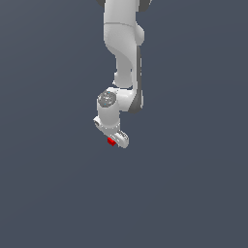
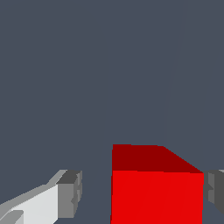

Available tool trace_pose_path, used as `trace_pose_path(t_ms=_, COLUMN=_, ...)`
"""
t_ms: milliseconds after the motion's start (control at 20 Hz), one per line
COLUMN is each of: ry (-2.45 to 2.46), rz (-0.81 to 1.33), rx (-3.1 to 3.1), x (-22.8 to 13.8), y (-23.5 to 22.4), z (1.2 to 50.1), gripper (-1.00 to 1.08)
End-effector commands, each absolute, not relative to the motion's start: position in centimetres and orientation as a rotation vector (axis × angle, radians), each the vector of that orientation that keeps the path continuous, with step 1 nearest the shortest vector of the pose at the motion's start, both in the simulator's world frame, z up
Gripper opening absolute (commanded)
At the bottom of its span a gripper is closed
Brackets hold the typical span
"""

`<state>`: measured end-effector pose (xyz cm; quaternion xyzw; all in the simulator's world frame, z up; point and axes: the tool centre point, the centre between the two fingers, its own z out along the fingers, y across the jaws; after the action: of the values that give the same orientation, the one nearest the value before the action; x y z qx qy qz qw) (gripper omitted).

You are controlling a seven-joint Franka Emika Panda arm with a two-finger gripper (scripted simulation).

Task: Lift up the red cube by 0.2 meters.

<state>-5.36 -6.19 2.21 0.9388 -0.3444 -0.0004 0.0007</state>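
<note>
Exterior view: the white Franka arm with grey joint caps [image 1: 121, 53] reaches down from the top edge of the frame over a flat, uniform slate-grey surface [image 1: 48, 193]. Its white two-finger gripper [image 1: 114, 141] sits at the low end of the arm, near frame centre. The small, bright red, matte cube [image 1: 111, 141] shows just at the underside of the hand, on the exterior view's left of the white finger body; only a sliver of red is visible, the rest hidden by the hand. Contact with the surface cannot be judged from this view.

Wrist view: the gripper [image 2: 142, 192] stands with fingers apart. One grey pad on a white finger [image 2: 70, 194] is clear of the cube, with a strip of grey ground showing between pad and red face. The other grey pad [image 2: 215, 192] lies just beside the opposite face of the cube [image 2: 156, 192]; touching or not, cannot tell. The cube sits between the two pads, off-centre toward the second pad. Its front face is bright red, its top face darker red. Jaws not clamped on the cube: a gap remains on one side
</note>
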Motion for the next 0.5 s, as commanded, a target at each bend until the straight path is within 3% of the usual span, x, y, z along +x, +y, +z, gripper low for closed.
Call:
trace_pose_path(t_ms=0, ry=-1.098, rz=0.001, rx=2.942, x=-5.44, y=-6.26, z=2.03, gripper=1.0)
trace_pose_path(t_ms=50, ry=-1.098, rz=0.001, rx=2.942, x=-5.44, y=-6.26, z=2.03, gripper=-1.0)
trace_pose_path(t_ms=450, ry=-1.098, rz=0.001, rx=2.942, x=-5.44, y=-6.26, z=2.03, gripper=-1.0)
